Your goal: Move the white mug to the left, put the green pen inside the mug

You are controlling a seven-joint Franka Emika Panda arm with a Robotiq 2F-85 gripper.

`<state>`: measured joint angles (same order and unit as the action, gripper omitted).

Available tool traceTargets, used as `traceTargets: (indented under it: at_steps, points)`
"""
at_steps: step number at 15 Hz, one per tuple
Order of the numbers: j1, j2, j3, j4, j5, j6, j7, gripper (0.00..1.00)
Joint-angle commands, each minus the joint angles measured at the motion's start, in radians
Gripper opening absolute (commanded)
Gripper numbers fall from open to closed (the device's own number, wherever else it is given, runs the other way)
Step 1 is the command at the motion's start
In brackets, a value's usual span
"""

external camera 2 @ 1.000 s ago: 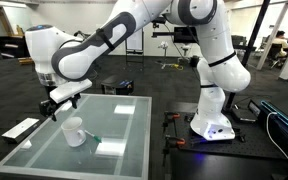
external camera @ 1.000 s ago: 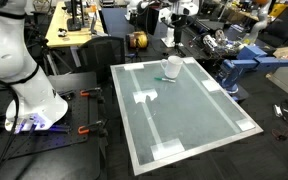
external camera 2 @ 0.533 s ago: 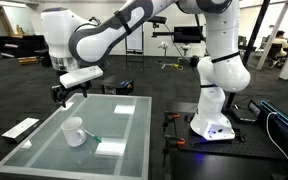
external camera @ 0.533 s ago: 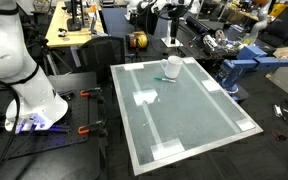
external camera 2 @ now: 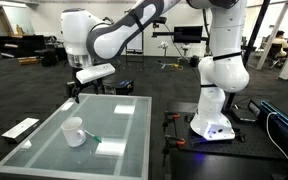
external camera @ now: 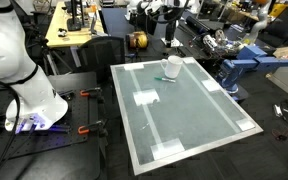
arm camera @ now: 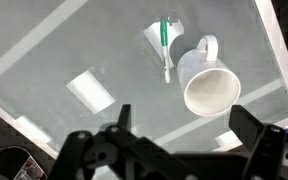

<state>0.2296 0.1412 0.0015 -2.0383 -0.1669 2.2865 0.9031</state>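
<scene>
Claw: we are seeing the claw (external camera 2: 73, 90) hanging in the air above the counter (external camera 2: 44, 152). Its dark fingers (arm camera: 121, 118) are spread wide and are gripping nothing. It is well clear of both task things.
White mug: we are finding the white mug (arm camera: 210, 86) standing upright on the counter, just beyond the claw in the wrist view. Its round mouth is facing up and its handle is pointing away from the claw. In an exterior view it (external camera: 172, 67) is sitting close to the counter edge farthest from that camera, near a taped corner.
Green pen: we are seeing the green pen (arm camera: 165, 40) lying flat just beside the mug, on the handle side. Its green part is resting on the bare glass and its pale end is pointing toward the mug's wall. We cannot tell whether the two are touching.
Reflections: we are noticing white reflections of ceiling lights in the glass, with pale strips running along the counter's edges.
Arm: we are seeing the white arm (external camera 2: 134, 25) reaching over from its base (external camera 2: 212, 125), which is standing beside one long edge of the counter.
Background: we are making out cluttered lab benches (external camera: 69, 25) beyond the counter's far edge.
</scene>
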Motion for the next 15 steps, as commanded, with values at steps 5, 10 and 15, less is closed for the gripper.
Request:
traceTargets:
  at_steps: [5, 10, 15]
  points:
    - [-0.047, -0.033, 0.047, -0.190, 0.067, 0.231, -0.064, 1.00]
    - [-0.038, 0.000, 0.039, -0.141, 0.030, 0.189, -0.020, 1.00]
    - [-0.035, 0.004, 0.039, -0.139, 0.024, 0.199, -0.013, 1.00]
